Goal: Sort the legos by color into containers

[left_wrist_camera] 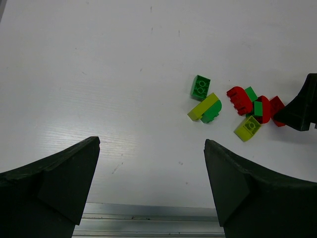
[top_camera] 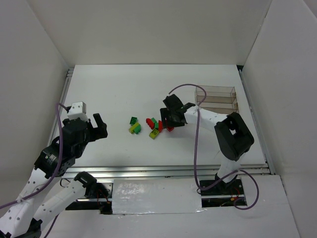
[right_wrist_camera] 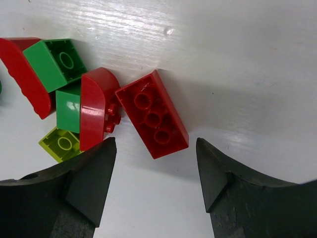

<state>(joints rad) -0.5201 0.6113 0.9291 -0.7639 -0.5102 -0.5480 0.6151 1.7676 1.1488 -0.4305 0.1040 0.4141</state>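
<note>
- From overhead, my left fingers [top_camera: 100,127] hang spread wide and empty over the worktop [top_camera: 114,84], well apart from the legos [top_camera: 148,126].
- The same view puts my right fingers [top_camera: 169,122] low at the right end of the legos, partly covering one red piece.
- My right wrist view shows what overhead hides. Those fingers are open and grip nothing, and a long red brick [right_wrist_camera: 152,114] lies just ahead of the gap, beside a red curved piece [right_wrist_camera: 94,106].
- My left wrist view separates the colours better. A dark green brick [left_wrist_camera: 200,88] and a yellow-green piece [left_wrist_camera: 202,109] sit apart from the red-and-green huddle.
- Only overhead shows the clear tray [top_camera: 217,99], at the far right of the worktop beyond my right arm.
</note>
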